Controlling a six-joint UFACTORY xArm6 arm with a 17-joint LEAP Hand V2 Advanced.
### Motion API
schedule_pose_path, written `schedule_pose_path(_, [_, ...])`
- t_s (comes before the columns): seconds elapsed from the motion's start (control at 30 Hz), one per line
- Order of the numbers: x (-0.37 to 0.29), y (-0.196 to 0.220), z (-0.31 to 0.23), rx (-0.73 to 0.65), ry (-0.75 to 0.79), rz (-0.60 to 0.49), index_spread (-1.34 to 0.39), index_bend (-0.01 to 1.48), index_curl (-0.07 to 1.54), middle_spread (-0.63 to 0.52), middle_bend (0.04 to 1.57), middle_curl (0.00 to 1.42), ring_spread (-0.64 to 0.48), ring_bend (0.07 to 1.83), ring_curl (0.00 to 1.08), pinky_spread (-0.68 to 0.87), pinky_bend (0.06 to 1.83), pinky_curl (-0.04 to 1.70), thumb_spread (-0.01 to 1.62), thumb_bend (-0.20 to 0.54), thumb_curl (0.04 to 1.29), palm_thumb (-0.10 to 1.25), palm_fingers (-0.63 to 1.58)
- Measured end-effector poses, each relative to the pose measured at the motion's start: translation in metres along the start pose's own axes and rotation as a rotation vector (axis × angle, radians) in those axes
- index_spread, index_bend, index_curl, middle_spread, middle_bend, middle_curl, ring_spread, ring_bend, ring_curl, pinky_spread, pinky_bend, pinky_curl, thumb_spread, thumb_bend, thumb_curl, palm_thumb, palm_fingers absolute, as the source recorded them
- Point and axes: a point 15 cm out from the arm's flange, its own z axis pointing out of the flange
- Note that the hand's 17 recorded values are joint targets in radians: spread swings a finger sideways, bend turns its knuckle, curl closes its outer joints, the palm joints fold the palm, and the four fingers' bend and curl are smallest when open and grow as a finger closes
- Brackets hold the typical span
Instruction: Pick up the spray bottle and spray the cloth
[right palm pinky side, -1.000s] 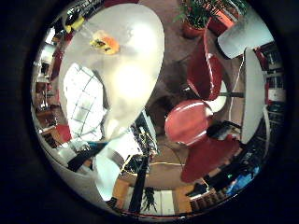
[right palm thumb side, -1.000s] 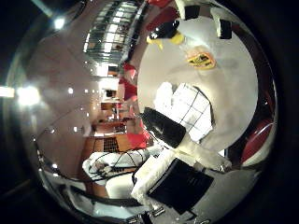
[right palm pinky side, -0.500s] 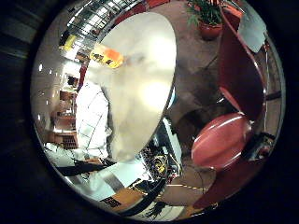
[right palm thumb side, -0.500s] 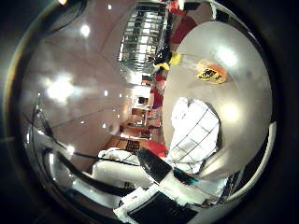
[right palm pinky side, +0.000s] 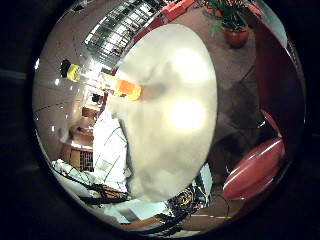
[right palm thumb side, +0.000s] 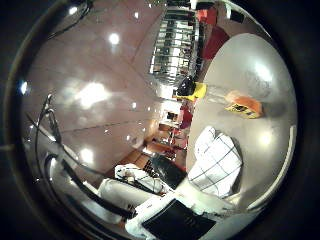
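thumb-side view: hand (right palm thumb side: 165, 210) partly hides cloth (right palm thumb side: 216, 162) (bottle (right palm thumb side: 220, 97) clear).

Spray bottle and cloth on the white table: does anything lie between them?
No. In the thumb side view only bare table separates the spray bottle from the checked cloth.

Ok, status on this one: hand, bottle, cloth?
Hand off the table, holding nothing. Spray bottle upright on the white table, untouched. Checked cloth beside it, flat. Nothing between them.
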Motion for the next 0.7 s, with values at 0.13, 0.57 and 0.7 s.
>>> schedule_pose_path(0.13, [-0.007, -0.010, 0.027, -0.066, -0.025, -0.027, -0.22, 0.15, 0.26, 0.04, 0.34, 0.36, 0.16, 0.51, 0.25, 0.38, 0.44, 0.25, 0.97, -0.028, 0.29, 0.47, 0.17])
schedule_pose_path(0.57, [-0.017, -0.019, 0.076, -0.169, -0.057, -0.062, -0.28, 0.22, 0.33, -0.13, 0.53, 0.44, -0.15, 0.77, 0.31, 0.13, 0.42, 0.21, 0.99, -0.012, 0.31, 0.56, 0.64])
schedule_pose_path(0.7, [-0.020, -0.028, 0.077, -0.115, -0.077, -0.066, -0.35, 0.29, 0.42, -0.22, 0.70, 0.55, -0.28, 0.96, 0.41, -0.18, 0.61, 0.28, 1.03, -0.003, 0.33, 0.71, 0.99])
